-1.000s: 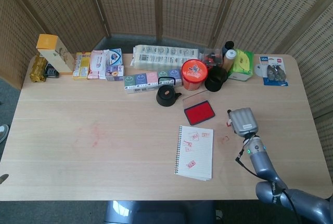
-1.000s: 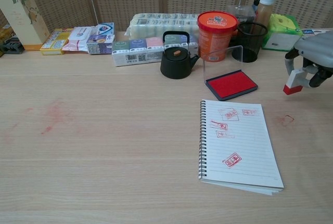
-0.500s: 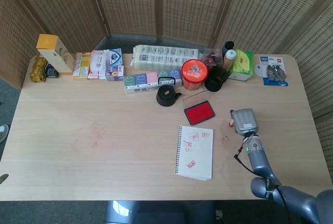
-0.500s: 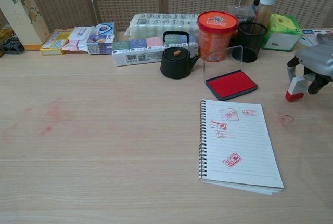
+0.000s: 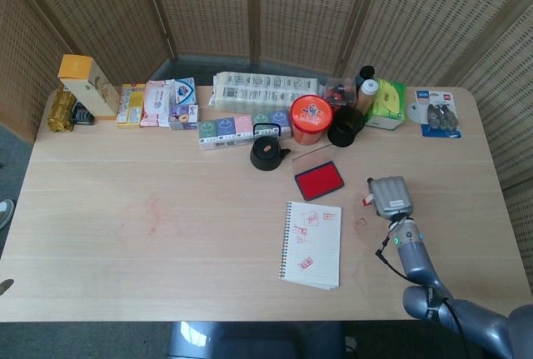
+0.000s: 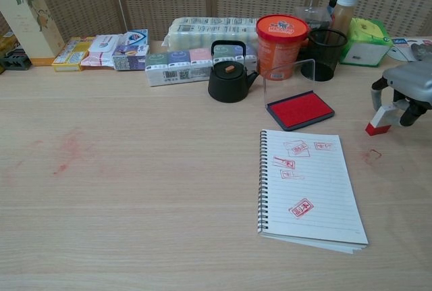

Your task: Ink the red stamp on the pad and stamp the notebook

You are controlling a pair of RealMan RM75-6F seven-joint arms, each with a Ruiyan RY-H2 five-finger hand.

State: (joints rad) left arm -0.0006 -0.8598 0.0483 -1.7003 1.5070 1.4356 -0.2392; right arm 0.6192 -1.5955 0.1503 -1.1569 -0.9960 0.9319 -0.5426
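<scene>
Red stamp (image 6: 379, 121) in right hand (image 6: 406, 87) (pinched)

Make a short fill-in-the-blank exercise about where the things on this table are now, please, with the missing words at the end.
1. The right hand holds the red ____ in its fingers.
2. The ink pad lies with its clear lid ____.
3. The notebook lies open, and its page already carries several red ____.
4. The black teapot stands to the ____ of the ink pad in the chest view.

Missing words: stamp; open; prints; left
</scene>
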